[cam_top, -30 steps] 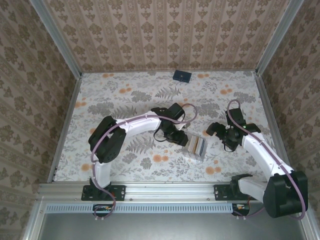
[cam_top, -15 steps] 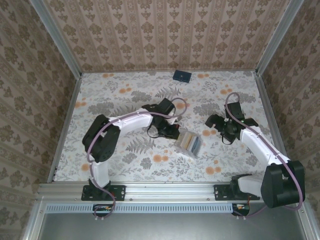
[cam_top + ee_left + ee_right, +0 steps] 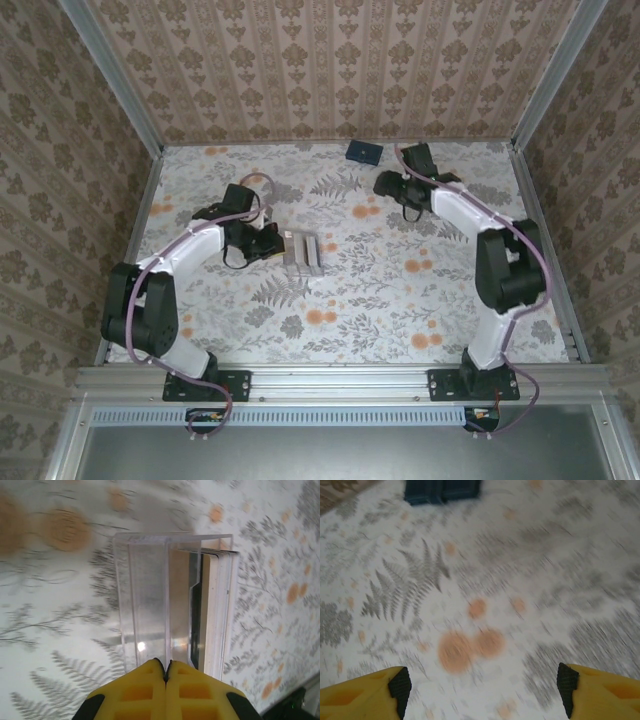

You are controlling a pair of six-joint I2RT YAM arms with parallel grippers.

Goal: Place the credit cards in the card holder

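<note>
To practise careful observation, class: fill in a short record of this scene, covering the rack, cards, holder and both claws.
rack: clear, slotted, on the table
cards: standing on edge in the rack's slots
holder: dark blue, at the table's far edge, untouched
left claw: shut on a wall of the rack
right claw: open, empty, above the table, holder just ahead of it

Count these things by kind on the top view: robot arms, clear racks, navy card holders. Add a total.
robot arms: 2
clear rack: 1
navy card holder: 1
total: 4
</note>
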